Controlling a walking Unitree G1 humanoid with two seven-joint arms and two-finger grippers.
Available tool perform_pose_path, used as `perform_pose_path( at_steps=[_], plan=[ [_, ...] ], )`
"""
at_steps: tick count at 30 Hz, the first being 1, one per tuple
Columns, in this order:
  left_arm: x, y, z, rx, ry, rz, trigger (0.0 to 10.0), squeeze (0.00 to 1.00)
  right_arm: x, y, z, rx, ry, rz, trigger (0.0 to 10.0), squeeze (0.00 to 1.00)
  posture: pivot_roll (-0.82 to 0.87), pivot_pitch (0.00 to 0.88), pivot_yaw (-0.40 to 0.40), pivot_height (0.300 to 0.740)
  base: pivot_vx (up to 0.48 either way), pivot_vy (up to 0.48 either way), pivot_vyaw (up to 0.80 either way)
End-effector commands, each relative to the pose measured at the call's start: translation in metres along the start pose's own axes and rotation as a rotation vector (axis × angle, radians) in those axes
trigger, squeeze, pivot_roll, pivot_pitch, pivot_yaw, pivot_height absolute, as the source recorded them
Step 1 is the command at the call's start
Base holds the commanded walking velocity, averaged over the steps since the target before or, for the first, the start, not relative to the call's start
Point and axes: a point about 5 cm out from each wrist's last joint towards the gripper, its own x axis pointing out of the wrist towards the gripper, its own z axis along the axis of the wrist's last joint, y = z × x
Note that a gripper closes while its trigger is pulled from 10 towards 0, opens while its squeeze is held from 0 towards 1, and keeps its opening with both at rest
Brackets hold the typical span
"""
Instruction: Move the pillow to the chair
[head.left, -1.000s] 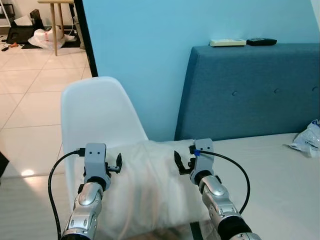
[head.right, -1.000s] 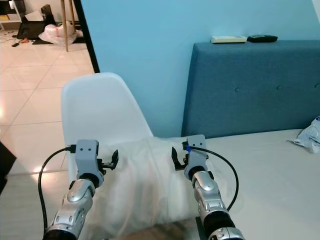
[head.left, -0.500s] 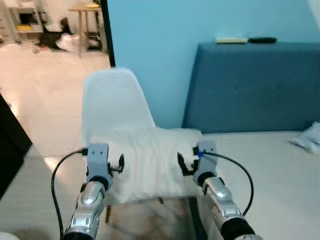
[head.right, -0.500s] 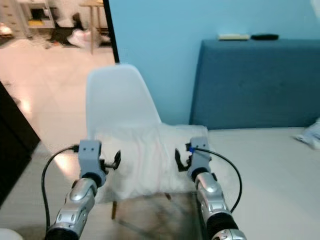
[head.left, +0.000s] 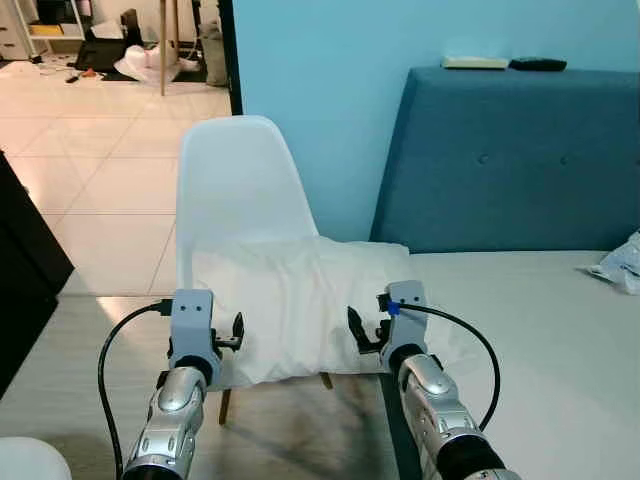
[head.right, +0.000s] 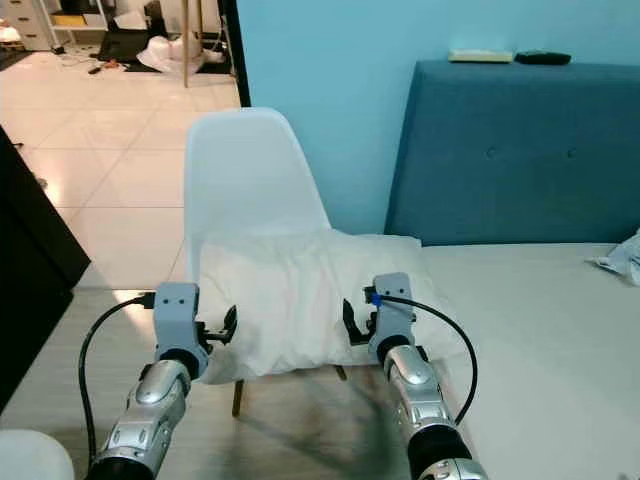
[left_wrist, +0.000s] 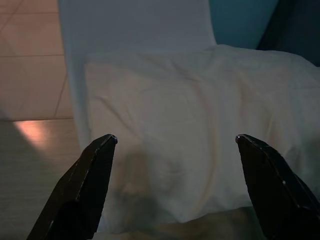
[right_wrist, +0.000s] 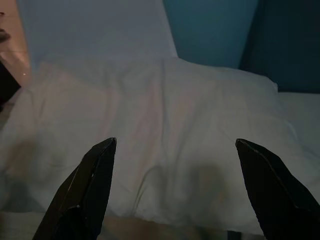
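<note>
Bed: the pale mattress (head.left: 540, 330) and its blue headboard (head.left: 520, 160) run along the robot's right, against the blue wall (head.left: 320, 60)
Chair: white chair (head.left: 235, 180) stands just beside the bed's corner, back upright, facing the robot, so the seat is an easy reach from here
Pillow: the white pillow (head.left: 295, 300) lies across the chair seat, leaning on the backrest, its right end spilling over onto the bed edge; by the look of it the move is done, though that overhang could let it slide
Left gripper: the left gripper (head.left: 228, 335) hangs in front of the pillow's left edge, fingers (left_wrist: 82, 190) spread wide and holding nothing
Right gripper: the right gripper (head.left: 365, 332) sits before the pillow's right part, fingers (right_wrist: 87, 185) splayed apart too, nothing between them; both let go, which fits a pillow already set down
Top of headboard: a white remote (head.left: 475, 63) and a black one (head.left: 537, 64) rest up there, well apart from the action
Change: a second ago the pillow bulked right up against both grippers; now it's farther off and the chair legs and floor (head.left: 90, 180) show, so the camera has pulled back
</note>
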Motion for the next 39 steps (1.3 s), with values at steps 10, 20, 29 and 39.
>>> perform_pose_path(
  at_steps=[10, 20, 29, 39],
  plan=[
    [-0.002, -0.005, -0.013, 0.029, 0.042, -0.028, 10.0, 0.00, -0.005, -0.004, -0.011, -0.003, 0.036, -0.021, 10.0, 0.00, 0.03, 0.026, -0.031, 0.740, 0.000, 0.000, -0.77],
    [-0.002, -0.005, -0.014, 0.027, 0.042, -0.029, 10.0, 0.00, -0.008, -0.002, -0.018, 0.009, 0.067, -0.026, 10.0, 0.00, 0.02, 0.013, -0.024, 0.740, 0.000, 0.000, -0.80],
    [0.000, -0.005, -0.016, 0.034, 0.056, -0.034, 10.0, 0.00, -0.008, -0.004, -0.017, 0.009, 0.063, -0.040, 10.0, 0.00, 0.03, 0.016, -0.020, 0.740, 0.000, 0.000, -0.80],
    [-0.003, -0.004, -0.023, 0.057, 0.079, -0.027, 10.0, 0.00, -0.011, -0.013, -0.021, 0.017, 0.073, -0.099, 10.0, 0.00, 0.02, 0.020, -0.017, 0.740, 0.000, 0.000, -0.80]
  ],
)
